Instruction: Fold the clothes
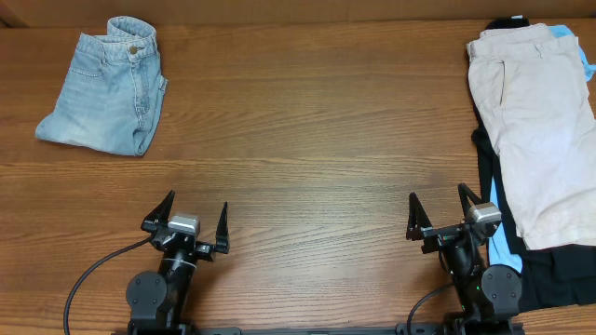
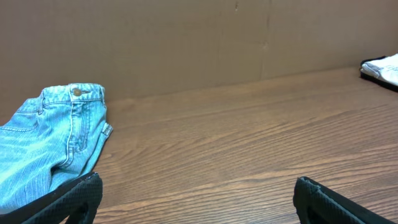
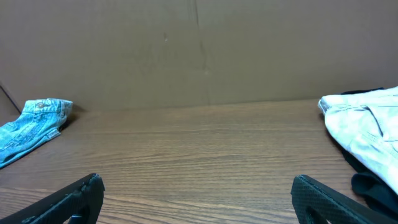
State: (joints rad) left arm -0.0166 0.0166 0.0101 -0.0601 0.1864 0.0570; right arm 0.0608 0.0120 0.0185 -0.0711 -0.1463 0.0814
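Folded light-blue denim shorts (image 1: 107,86) lie at the far left of the table; they also show in the left wrist view (image 2: 50,140) and the right wrist view (image 3: 31,127). Beige shorts (image 1: 535,121) lie spread at the right on top of black (image 1: 559,270) and sky-blue (image 1: 503,244) garments; the beige shorts show in the right wrist view (image 3: 367,124). My left gripper (image 1: 196,209) is open and empty near the front edge, well apart from the denim. My right gripper (image 1: 438,200) is open and empty, just left of the pile.
The wooden table (image 1: 307,140) runs between the two sets of clothes. A brown wall (image 2: 199,37) stands behind the table. Cables trail from both arm bases at the front edge.
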